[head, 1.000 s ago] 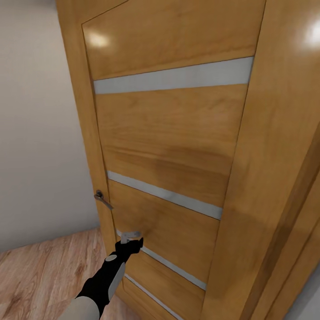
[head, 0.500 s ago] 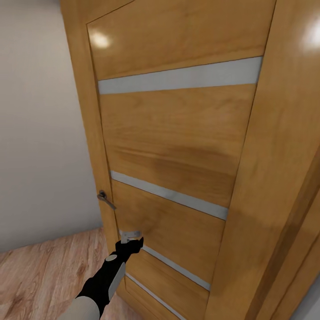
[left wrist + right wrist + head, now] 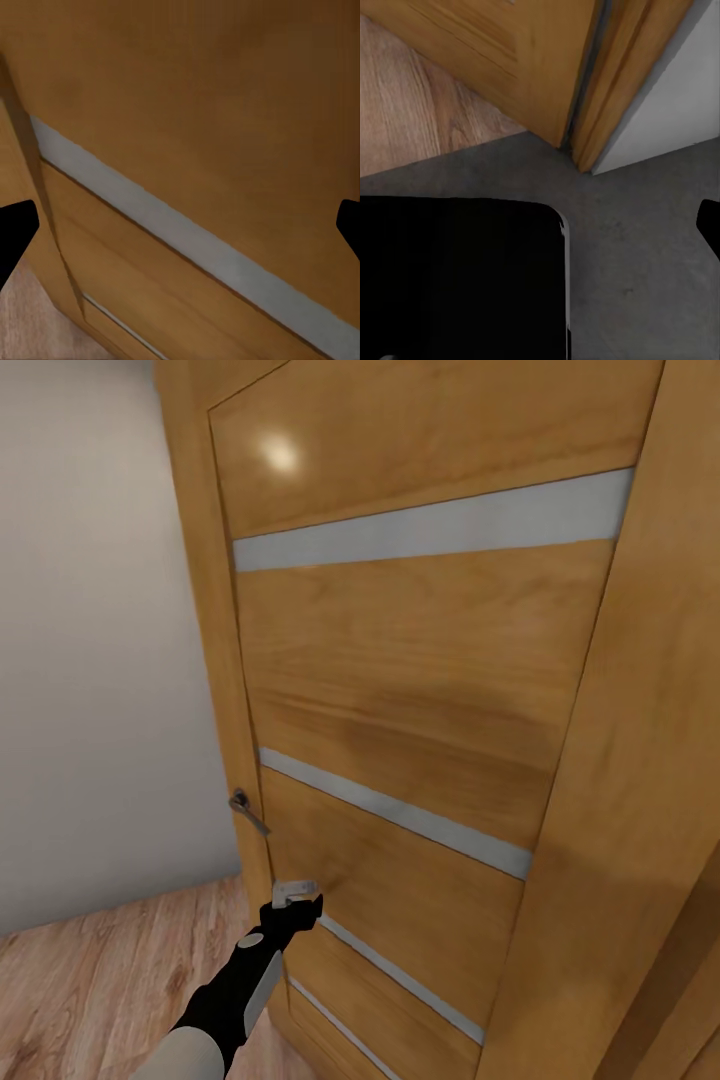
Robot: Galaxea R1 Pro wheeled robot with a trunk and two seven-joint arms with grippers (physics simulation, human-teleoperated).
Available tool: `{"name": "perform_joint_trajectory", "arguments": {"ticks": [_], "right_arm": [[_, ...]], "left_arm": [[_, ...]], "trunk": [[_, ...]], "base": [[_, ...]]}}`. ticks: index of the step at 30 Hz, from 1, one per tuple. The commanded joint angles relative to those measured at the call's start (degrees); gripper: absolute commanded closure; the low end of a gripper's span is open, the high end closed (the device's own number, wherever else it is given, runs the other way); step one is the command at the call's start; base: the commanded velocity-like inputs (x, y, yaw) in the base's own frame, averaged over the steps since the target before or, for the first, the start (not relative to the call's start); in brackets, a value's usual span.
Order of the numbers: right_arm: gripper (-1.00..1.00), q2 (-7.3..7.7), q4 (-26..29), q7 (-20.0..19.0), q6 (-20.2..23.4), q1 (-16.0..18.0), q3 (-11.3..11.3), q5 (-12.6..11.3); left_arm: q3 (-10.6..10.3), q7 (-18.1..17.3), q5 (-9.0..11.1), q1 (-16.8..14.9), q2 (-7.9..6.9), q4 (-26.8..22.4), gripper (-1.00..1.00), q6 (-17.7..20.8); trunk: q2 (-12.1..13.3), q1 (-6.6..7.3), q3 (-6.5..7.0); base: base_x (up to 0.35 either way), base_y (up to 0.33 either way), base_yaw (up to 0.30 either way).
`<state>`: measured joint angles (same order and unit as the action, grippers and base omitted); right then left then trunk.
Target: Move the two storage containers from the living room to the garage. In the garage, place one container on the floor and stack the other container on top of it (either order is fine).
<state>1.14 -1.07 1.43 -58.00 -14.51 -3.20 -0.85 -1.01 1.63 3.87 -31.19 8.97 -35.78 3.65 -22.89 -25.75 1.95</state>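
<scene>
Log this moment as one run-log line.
phase: in transit | left gripper: open, against wooden door | door handle: untouched | floor: grey concrete

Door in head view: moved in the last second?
Yes. The door edge with its lever handle shifted rightward against the near-steady grey wall.
</scene>
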Motion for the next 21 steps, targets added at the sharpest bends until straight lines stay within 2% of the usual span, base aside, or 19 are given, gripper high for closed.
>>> {"name": "perform_joint_trajectory", "arguments": {"ticks": [1,8,14,21], "right_arm": [[-1.0,0.0,-0.1,0.2,-0.2,0.0,-0.3,-0.1],[-1.0,0.0,-0.1,0.2,-0.2,0.0,-0.3,-0.1],[-1.0,0.0,-0.1,0.2,-0.2,0.0,-0.3,-0.1],[-1.0,0.0,-0.1,0.2,-0.2,0.0,-0.3,-0.1]], "left_arm": [[0.0,0.1,0.4,0.0,0.0,-0.2,-1.0,0.3],[0.0,0.1,0.4,0.0,0.0,-0.2,-1.0,0.3],[0.0,0.1,0.3,0.0,0.0,-0.2,-1.0,0.3],[0.0,0.1,0.3,0.0,0.0,-0.2,-1.0,0.3]], "trunk": [[0.0,-0.03,0.01],[0.0,-0.03,0.01],[0.0,-0.03,0.01],[0.0,-0.03,0.01]], "base": [[0.025,0.0,0.0],[0.018,0.0,0.0],[0.232,0.0,0.0],[0.047,0.0,0.0]]}}
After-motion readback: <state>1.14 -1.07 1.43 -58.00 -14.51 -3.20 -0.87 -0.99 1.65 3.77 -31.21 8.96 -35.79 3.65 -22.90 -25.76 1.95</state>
